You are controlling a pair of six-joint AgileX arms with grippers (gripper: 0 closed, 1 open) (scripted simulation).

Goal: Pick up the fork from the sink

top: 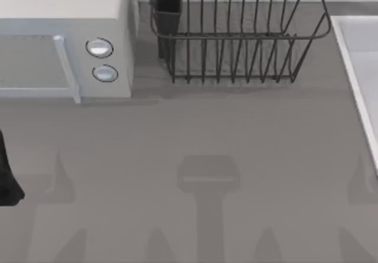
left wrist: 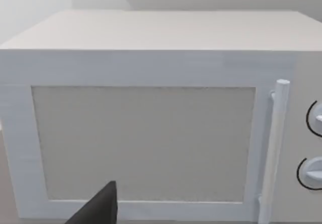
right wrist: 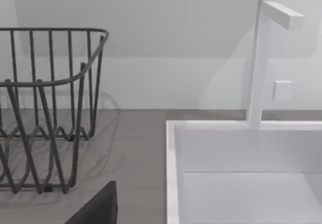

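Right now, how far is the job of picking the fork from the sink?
Nothing looks done yet. The left arm sits at the table's left edge, facing the microwave. The right wrist view looks at the sink beside the wire rack. No fork is visible; finding, grasping and lifting it remain.

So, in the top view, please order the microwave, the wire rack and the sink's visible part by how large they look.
1. The wire rack and the microwave look about alike in area; both are cut by the frame, so I do not rank them.
2. The sink, a strip at the right edge, is smallest.
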